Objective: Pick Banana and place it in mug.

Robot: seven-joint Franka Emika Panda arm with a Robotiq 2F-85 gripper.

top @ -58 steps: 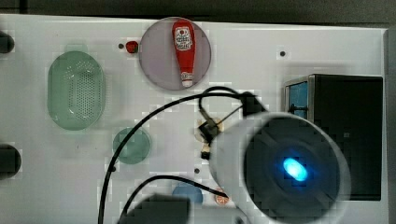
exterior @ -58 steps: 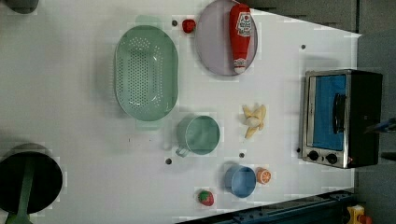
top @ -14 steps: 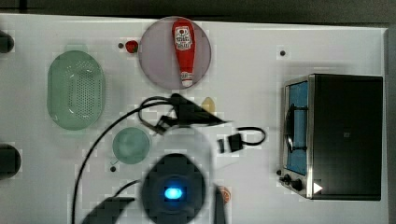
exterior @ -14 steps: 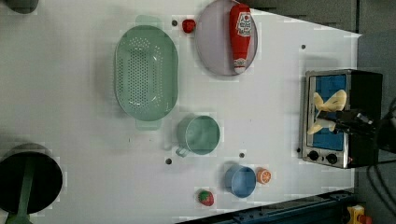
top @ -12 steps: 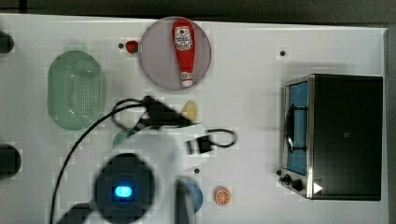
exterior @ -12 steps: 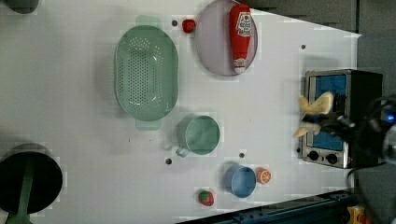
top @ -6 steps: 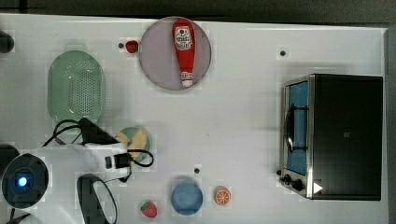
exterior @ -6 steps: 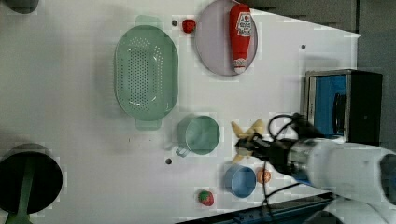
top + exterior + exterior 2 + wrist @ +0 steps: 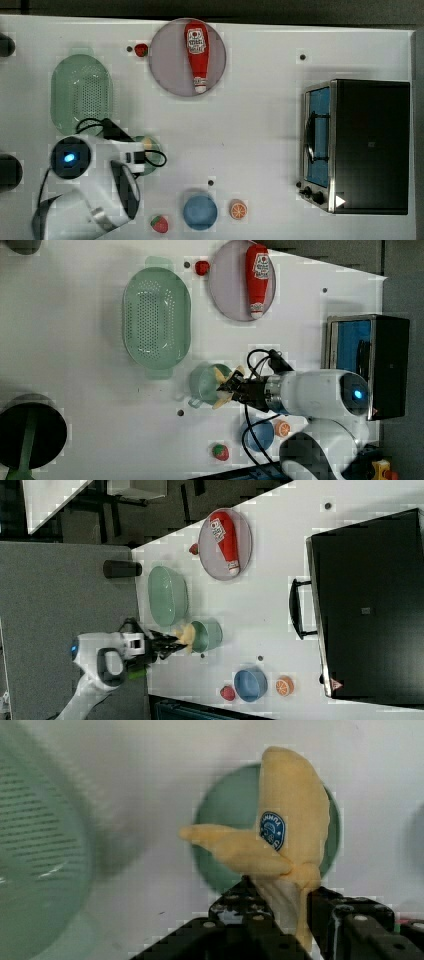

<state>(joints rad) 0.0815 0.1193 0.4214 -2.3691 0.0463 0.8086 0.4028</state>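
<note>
Hovering banana (image 9: 292, 820) above mug (image 9: 220, 815), ketchup bottle (image 9: 197, 53) on plate (image 9: 167, 70)

White arm (image 9: 320, 392) — black cables, blue light

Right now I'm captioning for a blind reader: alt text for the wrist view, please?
The gripper holds a pale yellow banana with a blue sticker over the open green mug. A perforated green basket lies beside it on the white table.

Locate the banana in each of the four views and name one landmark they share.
Top view: the banana peeks out over the mug, beside the gripper.
Left view: centre, over the mug's rim.
Right view: lower left of centre, at the mug's rim.
Wrist view: centre, held in front of the mug.
Shared landmark: the mug beside the pale-green basket.
</note>
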